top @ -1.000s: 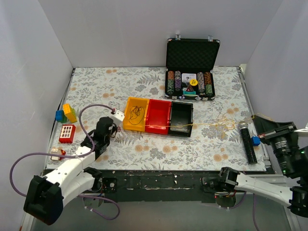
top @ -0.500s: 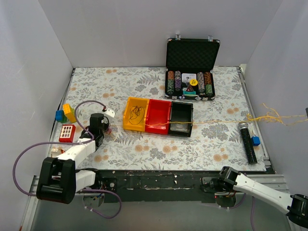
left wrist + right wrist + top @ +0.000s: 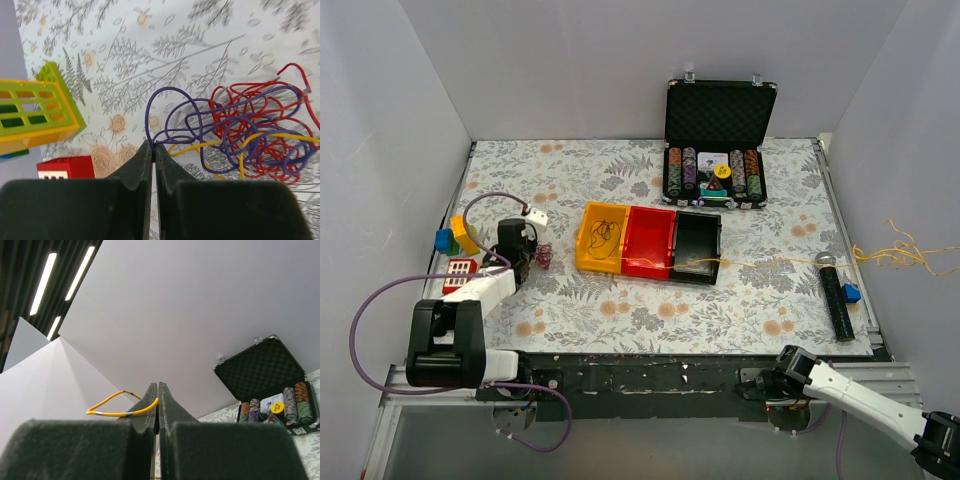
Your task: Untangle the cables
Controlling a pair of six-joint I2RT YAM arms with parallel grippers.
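Note:
The cables are a small clump (image 3: 255, 135) of red, dark purple and yellow wires on the floral table; in the top view the clump (image 3: 542, 255) lies left of the yellow bin. My left gripper (image 3: 152, 146) is shut on a purple loop at the clump's edge; it also shows in the top view (image 3: 528, 258). One yellow wire (image 3: 790, 262) stretches from the clump over the bins to the right, past the table edge. My right gripper (image 3: 158, 399) is shut on a yellow wire (image 3: 120, 412), raised high. It is out of the top view.
Yellow bin (image 3: 586, 240) holding a dark wire, red bin (image 3: 650, 240) and black bin (image 3: 698, 246) stand mid-table. An open poker-chip case (image 3: 718, 150) is at the back. A black cylinder (image 3: 837, 295) lies at the right. Toy blocks (image 3: 460, 235) and a red block (image 3: 458, 272) are beside the left arm.
My left gripper has moved left and back, dragging the clump with it. My right gripper has pulled the yellow wire right and left the top view.

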